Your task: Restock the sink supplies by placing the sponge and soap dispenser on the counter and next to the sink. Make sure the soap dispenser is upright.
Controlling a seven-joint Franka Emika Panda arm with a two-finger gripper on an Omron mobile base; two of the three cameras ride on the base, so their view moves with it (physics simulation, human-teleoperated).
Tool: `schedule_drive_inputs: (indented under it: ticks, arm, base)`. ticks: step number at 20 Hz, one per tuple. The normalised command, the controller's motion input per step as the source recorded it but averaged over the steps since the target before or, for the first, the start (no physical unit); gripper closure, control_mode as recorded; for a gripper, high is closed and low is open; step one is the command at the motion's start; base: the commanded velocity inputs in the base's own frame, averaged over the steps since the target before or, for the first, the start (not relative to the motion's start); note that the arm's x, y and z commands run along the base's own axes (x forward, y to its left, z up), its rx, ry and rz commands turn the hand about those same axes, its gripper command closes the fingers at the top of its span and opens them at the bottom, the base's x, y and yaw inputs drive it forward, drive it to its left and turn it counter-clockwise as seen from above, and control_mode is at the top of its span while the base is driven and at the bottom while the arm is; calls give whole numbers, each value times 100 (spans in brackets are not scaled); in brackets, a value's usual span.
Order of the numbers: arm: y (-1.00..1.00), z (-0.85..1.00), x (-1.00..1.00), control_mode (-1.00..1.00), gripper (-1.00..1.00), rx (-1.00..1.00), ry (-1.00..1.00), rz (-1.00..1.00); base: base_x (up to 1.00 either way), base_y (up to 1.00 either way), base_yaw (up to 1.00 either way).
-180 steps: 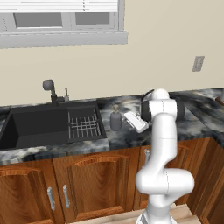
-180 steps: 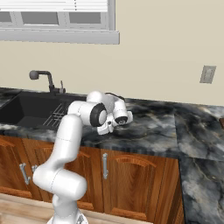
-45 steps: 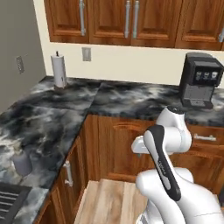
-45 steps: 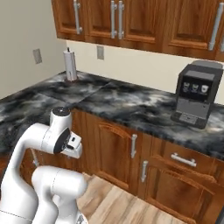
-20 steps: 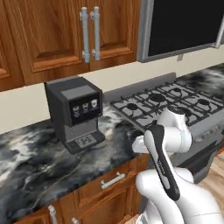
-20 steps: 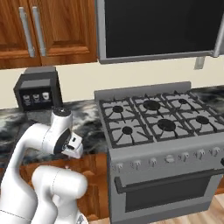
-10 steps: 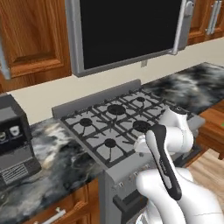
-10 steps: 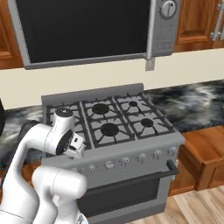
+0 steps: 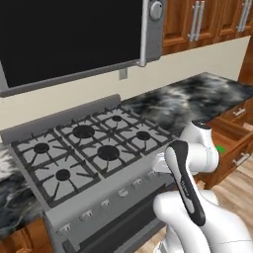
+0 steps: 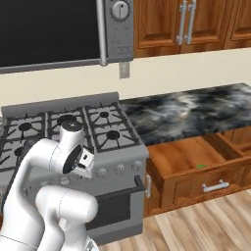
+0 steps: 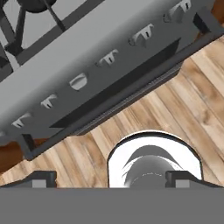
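We see our gripper spread wide with nothing between its fingertips, the hand tucked low in front of the gas stove and looking down along the row of knobs on its front panel toward the wooden floor. In the right base view the hand sits just off the stove's front edge, above the oven door. The counter runs from the stove's right edge to the far right. Below its front edge a drawer stands pulled open, and on its floor, near the middle of the drawer's front edge, lies a small flat green patch that we take for the sponge; it also peeks out beside our arm in the left base view. A microwave hangs above the stove.
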Motion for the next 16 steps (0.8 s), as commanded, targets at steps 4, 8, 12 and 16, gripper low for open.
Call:
schedule_drive_inputs:
  ticks: [4, 8, 12, 16]
  arm:
    - [0, 0, 0, 100, -100, 0, 0, 0]
    - [0, 0, 0, 100, -100, 0, 0, 0]
    - [0, 0, 0, 100, -100, 0, 0, 0]
    - [0, 0, 0, 100, -100, 0, 0, 0]
  base:
    - [0, -100, 0]
    - [3, -100, 3]
    - [7, -95, 18]
    - [2, -83, 29]
